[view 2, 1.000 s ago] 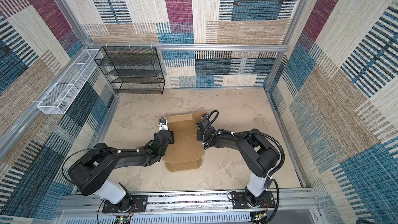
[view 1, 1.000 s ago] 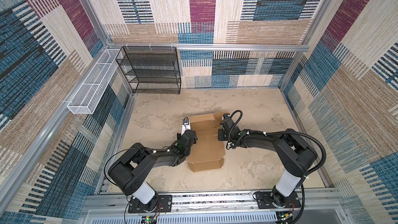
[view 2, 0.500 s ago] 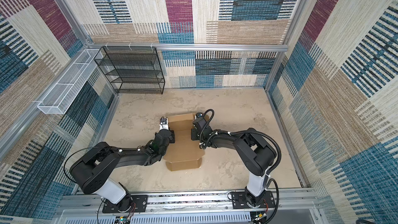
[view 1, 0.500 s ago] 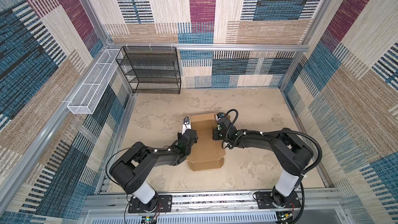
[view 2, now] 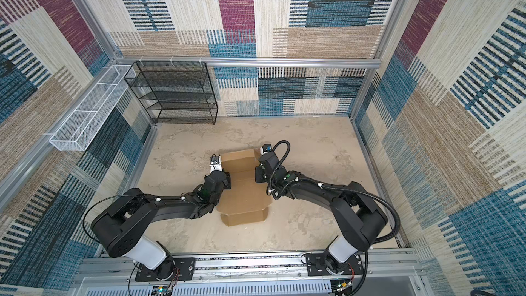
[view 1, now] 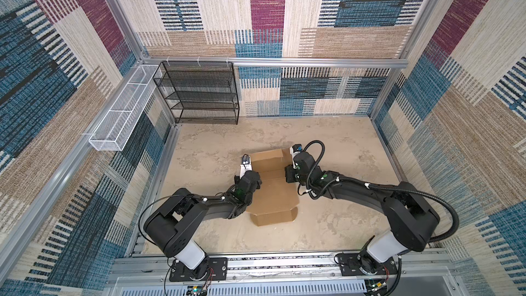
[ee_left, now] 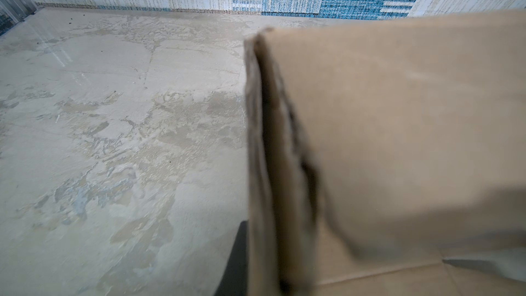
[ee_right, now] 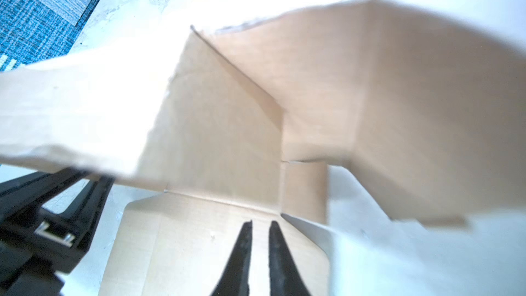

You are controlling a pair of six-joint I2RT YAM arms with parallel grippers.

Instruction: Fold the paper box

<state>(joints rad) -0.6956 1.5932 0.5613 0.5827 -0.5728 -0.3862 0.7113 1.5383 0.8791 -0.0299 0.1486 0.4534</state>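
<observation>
Mottled worktop (view 1: 341, 143): the paper box (view 1: 270, 195) is laid at its middle, one wall (ee_left: 264, 138) clenched by the left pincer (view 1: 256, 180); the right pincer (ee_right: 260, 252), slightly parted, empty, should be pressed along the crease (ee_right: 222, 199).

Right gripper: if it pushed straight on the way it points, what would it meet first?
Probably the paper box: the right gripper points low across its flat panel toward the upright inner wall straight ahead. The view is blurred, so how near is unclear.

left arm (view 1: 199, 209) black | white base link (view 1: 189, 253) | right arm (view 1: 370, 192) black, looped cable (view 1: 449, 217)
</observation>
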